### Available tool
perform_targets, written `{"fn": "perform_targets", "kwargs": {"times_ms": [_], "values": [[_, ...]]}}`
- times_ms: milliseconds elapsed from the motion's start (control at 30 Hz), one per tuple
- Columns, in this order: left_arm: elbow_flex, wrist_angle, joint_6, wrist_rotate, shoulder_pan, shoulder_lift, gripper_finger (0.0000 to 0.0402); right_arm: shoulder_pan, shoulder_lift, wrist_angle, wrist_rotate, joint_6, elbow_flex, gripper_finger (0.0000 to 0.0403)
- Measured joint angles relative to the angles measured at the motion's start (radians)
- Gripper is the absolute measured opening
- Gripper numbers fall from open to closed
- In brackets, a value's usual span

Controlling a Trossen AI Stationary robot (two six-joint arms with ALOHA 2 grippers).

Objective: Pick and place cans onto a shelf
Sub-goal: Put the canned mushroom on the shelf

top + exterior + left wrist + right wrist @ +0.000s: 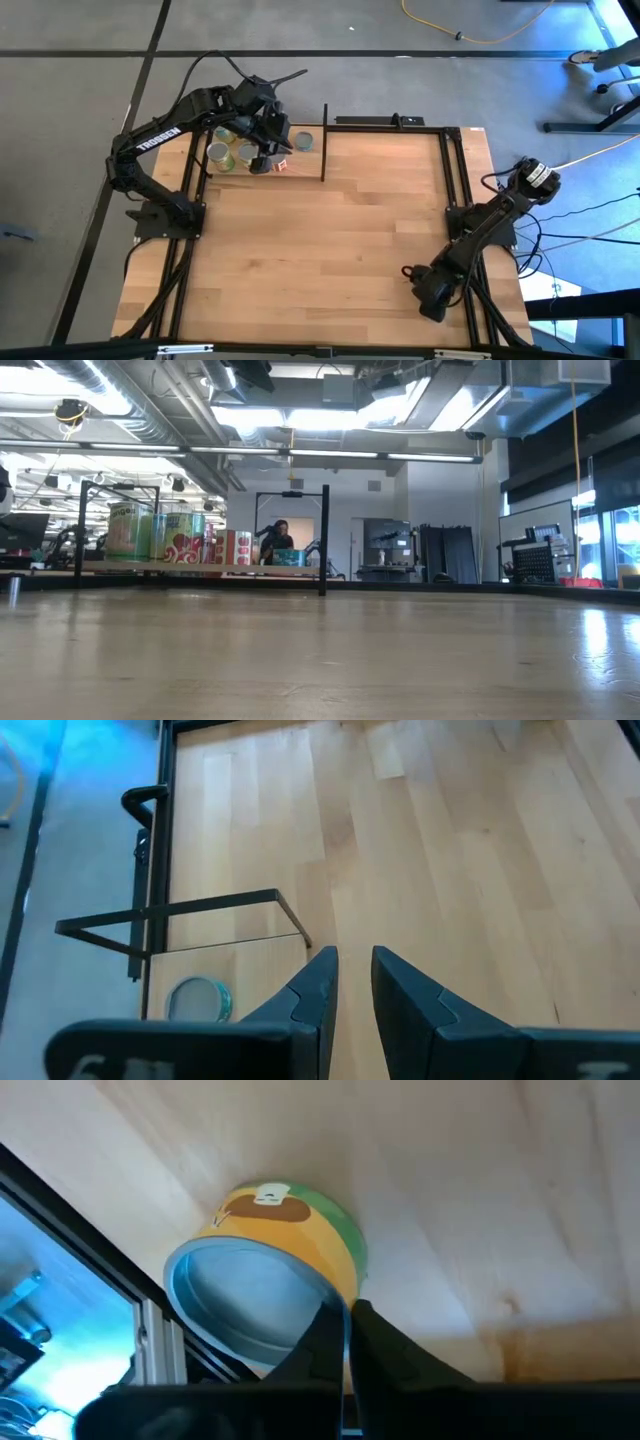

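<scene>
Several cans (232, 150) stand on their bases on the light-wood shelf (300, 160) at the table's far left. The low view shows them in a row (180, 538) on the plank (200, 567). A teal-labelled can (303, 141) stands apart near the black upright (324, 140) and also shows in the left wrist view (198, 1000). My left gripper (268, 150) hovers over the shelf, open by a narrow gap and empty (355, 985). My right gripper (348, 1335) is shut at the table's near right. A yellow-and-green can (290, 1270) lies right before its fingertips. My right gripper's shut fingertips (335, 1320) show in front of the grey rim (320, 1285) of the yellow-and-green can. I cannot tell whether they touch it. The can rests on the wooden table.
Black metal rods frame the table (445, 170) and the shelf (180, 910). The right arm (480, 230) lies along the table's right edge. The wide wooden tabletop (340, 250) stretches between the two arms. Cables lie on the floor to the right.
</scene>
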Motion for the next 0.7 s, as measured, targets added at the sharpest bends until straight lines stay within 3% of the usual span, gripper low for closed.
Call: {"fn": "perform_targets", "kwargs": {"times_ms": [300, 567, 700], "values": [[0.0, 0.0, 0.0, -0.074, 0.0, 0.0, 0.0059, -0.127, 0.006, -0.002, 0.019, -0.047, 0.04, 0.0006], [0.0, -0.001, 0.0, -0.073, 0.0, 0.0, 0.0059, -0.323, 0.006, -0.038, 0.014, -0.116, 0.141, 0.0005], [0.0, -0.001, 0.0, -0.073, 0.0, 0.0, 0.0059, -0.446, 0.005, -0.072, 0.063, -0.159, 0.185, 0.0004]]}}
